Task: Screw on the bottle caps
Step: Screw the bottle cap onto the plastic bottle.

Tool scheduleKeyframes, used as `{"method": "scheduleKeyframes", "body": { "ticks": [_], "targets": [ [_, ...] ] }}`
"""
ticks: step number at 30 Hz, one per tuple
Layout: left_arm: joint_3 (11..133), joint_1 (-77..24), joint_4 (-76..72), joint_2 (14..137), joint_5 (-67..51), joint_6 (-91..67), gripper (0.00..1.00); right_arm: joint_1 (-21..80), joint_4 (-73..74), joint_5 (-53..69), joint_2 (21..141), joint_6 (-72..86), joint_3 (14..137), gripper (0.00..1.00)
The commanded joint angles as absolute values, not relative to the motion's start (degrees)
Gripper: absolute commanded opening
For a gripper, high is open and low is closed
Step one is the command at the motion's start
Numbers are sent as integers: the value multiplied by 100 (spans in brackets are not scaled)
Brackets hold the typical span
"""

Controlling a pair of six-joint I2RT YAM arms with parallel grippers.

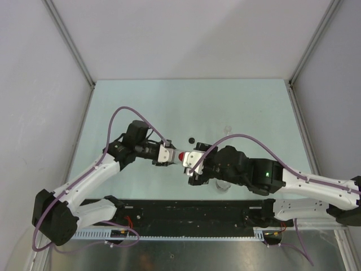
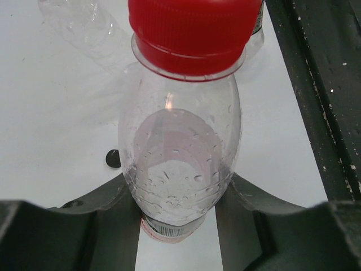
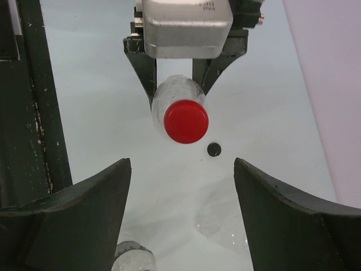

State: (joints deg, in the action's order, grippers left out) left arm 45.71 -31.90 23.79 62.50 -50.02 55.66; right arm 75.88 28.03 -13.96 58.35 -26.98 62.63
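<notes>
The left gripper (image 1: 172,155) clamps a clear bottle (image 2: 180,164) by its lower body and holds it sideways above the table (image 1: 237,107), neck toward the other arm. The red cap (image 3: 185,121) sits on that neck, facing the right gripper (image 3: 181,169), whose jaws stand wide with nothing between them. A good twist probably needs those jaws centred on the cap's axis and closing only on its ribbed rim, while the left grip resists the turn.

Pale green table (image 1: 254,107) enclosed by plain grey walls (image 1: 186,34) with metal corner posts (image 1: 70,42).
</notes>
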Motion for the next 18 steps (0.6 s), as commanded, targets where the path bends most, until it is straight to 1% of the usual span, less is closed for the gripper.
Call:
{"method": "scheduleKeyframes", "body": {
  "ticks": [1,7,9,12,18],
  "targets": [
    [4582,-3267,2423,6161,-5222,5746,50,7546,2391,-1135,5942,-3200,6266,78],
    [4598,-3298,2436,6159,-5177,5732,50,7430,2158,-652,6028,-3367,6275,74],
    [4599,-3307,2444,6165,-5168,5737,50,7359,2137,-528,6077,-3366,6269,71],
    [4613,-3318,2447,6180,-5141,5730,50,7262,2099,-447,6175,-3364,6275,63],
    [4620,-3322,2444,6196,-5083,5717,50,7154,2101,-376,6267,-3330,6298,58]
  ]
}}
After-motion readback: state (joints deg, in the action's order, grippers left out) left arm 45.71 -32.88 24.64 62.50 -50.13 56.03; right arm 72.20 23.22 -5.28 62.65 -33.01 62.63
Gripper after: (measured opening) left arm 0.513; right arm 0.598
